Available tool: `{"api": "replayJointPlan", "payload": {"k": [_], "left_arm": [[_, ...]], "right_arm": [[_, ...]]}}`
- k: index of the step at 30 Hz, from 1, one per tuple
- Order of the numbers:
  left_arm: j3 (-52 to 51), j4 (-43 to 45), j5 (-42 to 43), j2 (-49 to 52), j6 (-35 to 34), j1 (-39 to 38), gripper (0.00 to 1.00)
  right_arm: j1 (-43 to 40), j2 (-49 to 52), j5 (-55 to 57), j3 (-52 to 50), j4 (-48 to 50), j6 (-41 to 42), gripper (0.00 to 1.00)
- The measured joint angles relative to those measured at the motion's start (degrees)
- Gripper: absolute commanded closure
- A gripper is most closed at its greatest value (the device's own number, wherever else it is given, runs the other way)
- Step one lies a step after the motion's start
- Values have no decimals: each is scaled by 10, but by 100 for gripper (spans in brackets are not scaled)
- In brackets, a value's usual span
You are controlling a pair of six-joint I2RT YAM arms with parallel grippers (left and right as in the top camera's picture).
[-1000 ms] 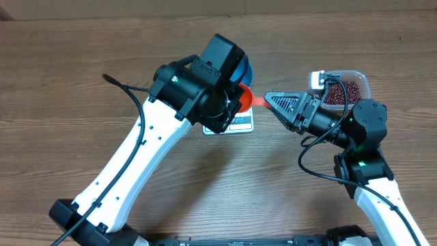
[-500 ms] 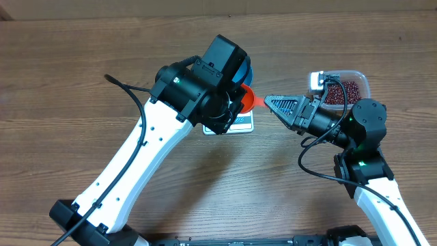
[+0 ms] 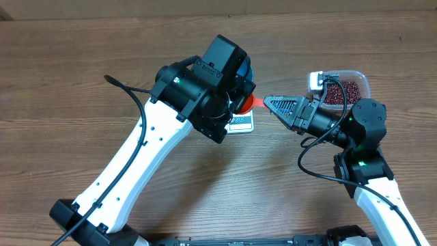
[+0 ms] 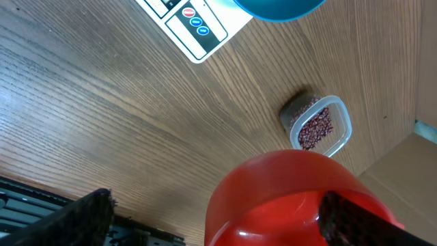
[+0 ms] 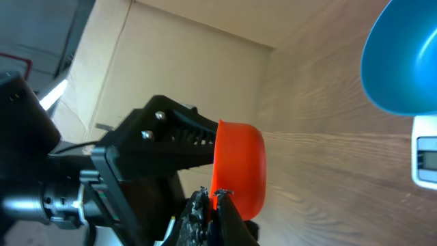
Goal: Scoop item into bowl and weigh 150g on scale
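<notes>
A red scoop point(image 3: 255, 102) hangs in the air between my two grippers, above the table just right of the scale point(image 3: 241, 124). My right gripper point(image 5: 217, 197) is shut on the scoop's point(image 5: 240, 167) thin handle. My left gripper point(image 4: 215, 203) is open, its fingers point(image 4: 82, 219) wide apart on either side of the scoop point(image 4: 287, 198). The blue bowl point(image 4: 280, 7) stands on the white scale point(image 4: 194, 24); from overhead my left arm hides most of it. The item, small red-brown beans point(image 4: 315, 128), lies in a clear tub point(image 3: 348, 87) at the far right.
A cardboard wall point(image 5: 177, 61) stands behind the table. A black cable point(image 3: 126, 87) runs off my left arm. Bare wood shows to the left and at the front of the table point(image 3: 68, 137).
My right gripper closed on the scoop's handle about half a second ago. My left gripper, shut until then, has now opened off the scoop. The scoop has hardly moved.
</notes>
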Motion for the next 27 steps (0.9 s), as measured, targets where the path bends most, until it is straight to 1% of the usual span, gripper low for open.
{"api": "replayJointPlan", "payload": {"k": [2, 4, 5, 7, 9, 13, 17, 18, 19, 23, 27], "left_arm": [[0, 0, 0, 0, 0, 0, 1], [0, -2, 0, 0, 0, 0, 0], [0, -5, 0, 0, 0, 0, 0], [0, -10, 0, 0, 3, 0, 0], [0, -17, 0, 0, 17, 0, 0], [0, -18, 0, 0, 71, 0, 0], [0, -20, -10, 0, 172, 0, 0], [0, -20, -20, 0, 220, 0, 0], [0, -20, -25, 0, 242, 0, 0], [0, -30, -66, 0, 370, 0, 0], [0, -39, -103, 0, 458, 0, 0]], "right_arm": [[0, 0, 3, 1, -27, -27, 96], [0, 0, 18, 4, -83, -56, 96], [0, 1, 36, 3, -129, -81, 96], [0, 1, 58, 4, -169, -107, 96], [0, 1, 74, 4, -192, -129, 96], [0, 1, 105, 4, -226, -168, 96], [0, 1, 155, 4, -281, -196, 96], [-1, 1, 165, 4, -288, -200, 96], [-2, 1, 171, 4, -295, -207, 96], [-20, 1, 208, 5, -355, -216, 96], [-27, 1, 253, 17, -423, -230, 96]]}}
